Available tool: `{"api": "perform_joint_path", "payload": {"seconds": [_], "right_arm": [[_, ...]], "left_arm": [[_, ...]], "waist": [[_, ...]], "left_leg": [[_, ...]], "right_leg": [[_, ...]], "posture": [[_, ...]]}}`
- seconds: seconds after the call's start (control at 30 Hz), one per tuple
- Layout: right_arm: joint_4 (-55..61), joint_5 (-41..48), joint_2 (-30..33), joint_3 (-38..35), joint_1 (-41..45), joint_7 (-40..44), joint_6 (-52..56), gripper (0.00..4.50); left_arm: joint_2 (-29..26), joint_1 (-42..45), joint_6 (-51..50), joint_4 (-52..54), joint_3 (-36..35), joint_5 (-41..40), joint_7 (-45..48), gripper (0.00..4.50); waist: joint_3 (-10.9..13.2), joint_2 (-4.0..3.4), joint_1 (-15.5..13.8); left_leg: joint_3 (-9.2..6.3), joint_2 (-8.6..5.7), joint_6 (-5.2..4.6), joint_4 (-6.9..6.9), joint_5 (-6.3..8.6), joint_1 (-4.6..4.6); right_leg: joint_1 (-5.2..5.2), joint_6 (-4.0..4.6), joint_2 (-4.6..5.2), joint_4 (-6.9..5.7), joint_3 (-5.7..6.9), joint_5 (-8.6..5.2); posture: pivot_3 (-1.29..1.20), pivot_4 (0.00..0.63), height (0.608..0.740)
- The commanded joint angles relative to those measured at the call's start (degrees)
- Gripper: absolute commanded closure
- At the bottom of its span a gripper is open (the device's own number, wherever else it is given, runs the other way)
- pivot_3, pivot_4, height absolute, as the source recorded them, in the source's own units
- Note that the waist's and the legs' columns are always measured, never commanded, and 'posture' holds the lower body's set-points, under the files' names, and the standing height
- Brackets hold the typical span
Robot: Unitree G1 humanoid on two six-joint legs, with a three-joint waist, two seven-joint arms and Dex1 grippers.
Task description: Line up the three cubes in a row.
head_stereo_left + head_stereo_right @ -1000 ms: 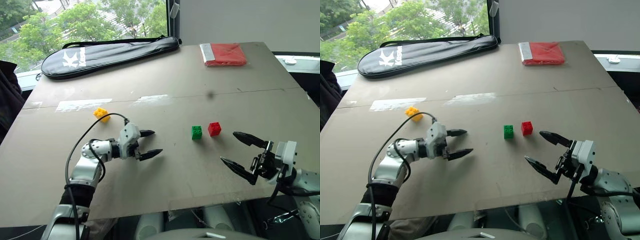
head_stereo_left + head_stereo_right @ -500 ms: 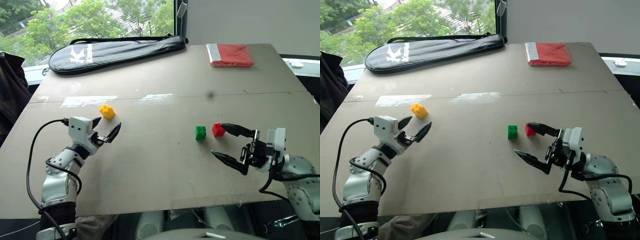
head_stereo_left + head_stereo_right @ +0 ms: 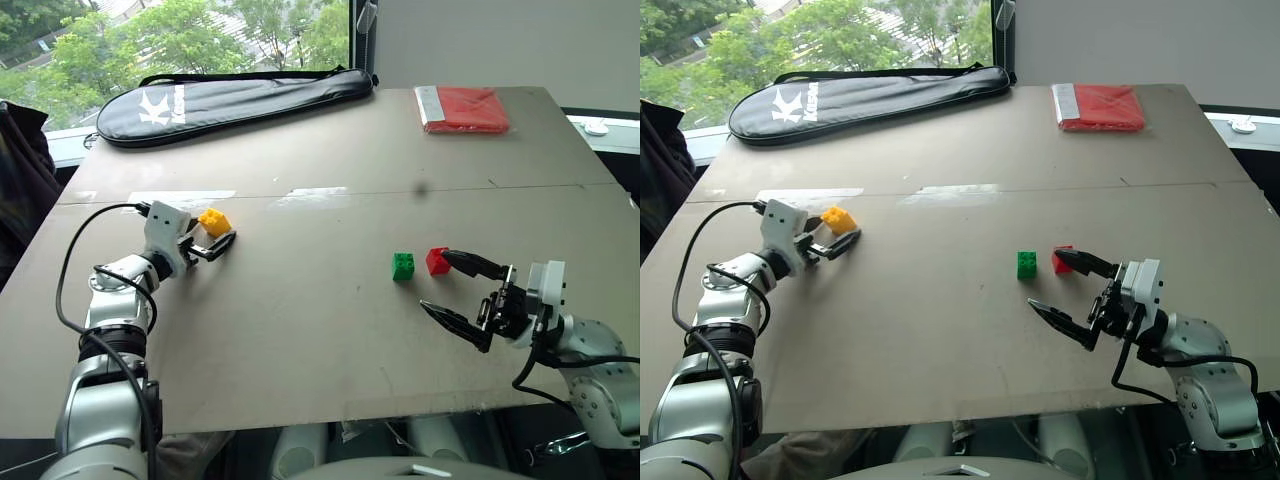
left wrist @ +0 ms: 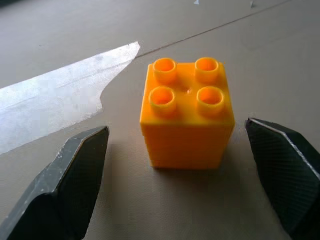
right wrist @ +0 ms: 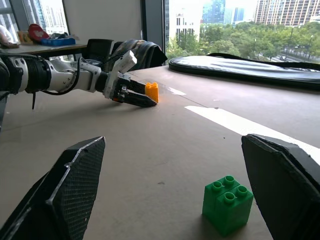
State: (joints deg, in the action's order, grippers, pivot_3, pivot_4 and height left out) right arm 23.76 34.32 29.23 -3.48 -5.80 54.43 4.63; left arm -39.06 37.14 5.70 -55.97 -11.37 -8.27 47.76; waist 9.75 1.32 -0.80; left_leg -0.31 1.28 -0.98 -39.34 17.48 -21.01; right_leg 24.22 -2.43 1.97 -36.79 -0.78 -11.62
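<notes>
The yellow cube sits on the left part of the brown table, studs up. My left gripper is open, and in the left wrist view its black fingers stand on either side of the yellow cube without touching it. The green cube and red cube stand side by side right of the middle. My right gripper hangs open just in front of them, its far fingertip close beside the red cube. In the right wrist view the green cube is near and the yellow cube is far off.
A long black racket bag lies along the far left edge. A flat red packet rests at the far right. A strip of clear tape lies behind the yellow cube. Dark clothing hangs beyond the left edge.
My left gripper has swung out to the left and away from me, turning until its open fingers straddle the yellow cube. The right gripper has moved a little to the left, up to the red cube. The cubes have not shifted.
</notes>
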Motion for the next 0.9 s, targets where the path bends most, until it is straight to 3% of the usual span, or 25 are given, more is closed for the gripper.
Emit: {"api": "perform_joint_path", "payload": {"seconds": [0.03, 0.17, 0.27, 0.3, 0.53, 0.67, 0.9], "right_arm": [[2.46, 0.08, 0.34, -1.83, -0.66, -0.56, -1.24, 0.0], [3.66, 0.1, 0.27, -2.08, -1.84, -1.5, -1.28, 0.0], [3.78, 0.08, 0.36, -2.3, -2.32, -1.85, -1.47, 0.0], [3.74, 0.07, 0.39, -2.33, -2.36, -1.85, -1.51, 0.0], [2.49, -0.33, 1.02, -2.2, -2.98, -0.15, -1.87, 0.0], [1.31, -0.34, 1.46, -1.94, -4.7, 1.14, -1.96, 0.0], [-1.55, -1.14, 1.55, -3.4, -6.78, 2.62, -3.55, 0.0]], "left_arm": [[-0.7, 2.86, -0.48, -6.14, 2.71, 3.06, 1.64, 0.06], [-0.85, 3.08, -0.98, -8.71, 3.93, 3.73, 4.53, 1.57], [-0.8, 2.28, -0.99, -8.98, 4.17, 3.49, 6.23, 3.02], [-0.6, 2.03, -1.04, -8.61, 4.31, 3.33, 7.28, 3.17], [4.39, -0.98, -2.64, 4.73, 7.65, 0.29, 20.41, 3.15], [10.41, -1.91, -1.9, 17.09, 14.87, 0.59, 27.15, 3.15], [14.94, 3.73, 0.83, 16.28, 23.67, 4.15, 33.89, 3.15]], "waist": [[0.0, 0.0, 0.04], [-0.02, -0.04, 0.12], [-0.07, -0.11, 0.18], [-0.08, -0.13, 0.17], [-0.23, -0.39, -0.46], [-0.23, -0.38, -0.9], [-0.19, -0.34, 0.12]], "left_leg": [[0.0, 0.0, 0.0, 0.0, 0.0, 0.01], [0.0, 0.0, 0.0, 0.01, 0.0, 0.04], [0.06, 0.01, 0.0, 0.01, 0.0, 0.08], [0.09, 0.01, 0.0, 0.01, 0.0, 0.11], [0.11, -0.04, 0.0, -0.01, 0.0, 0.14], [0.05, -0.08, 0.0, -0.08, 0.0, 0.1], [-0.03, -0.02, -0.02, -0.1, 0.0, 0.13]], "right_leg": [[0.0, 0.0, 0.0, -0.02, -0.01, 0.0], [0.0, 0.0, 0.0, -0.05, -0.03, 0.0], [-0.01, -0.03, 0.0, -0.07, -0.07, -0.02], [-0.03, -0.06, 0.01, -0.07, -0.1, -0.04], [-0.1, -0.08, 0.06, -0.06, -0.14, -0.05], [-0.18, -0.03, 0.07, -0.01, -0.12, -0.04], [-0.17, -0.11, -0.06, -0.04, -0.1, -0.12]], "posture": [[0.0, 0.15, 0.707], [0.0, 0.15, 0.707], [0.0, 0.15, 0.707], [0.0, 0.15, 0.707], [0.0, 0.15, 0.707], [0.0, 0.15, 0.707], [0.0, 0.15, 0.707]]}}
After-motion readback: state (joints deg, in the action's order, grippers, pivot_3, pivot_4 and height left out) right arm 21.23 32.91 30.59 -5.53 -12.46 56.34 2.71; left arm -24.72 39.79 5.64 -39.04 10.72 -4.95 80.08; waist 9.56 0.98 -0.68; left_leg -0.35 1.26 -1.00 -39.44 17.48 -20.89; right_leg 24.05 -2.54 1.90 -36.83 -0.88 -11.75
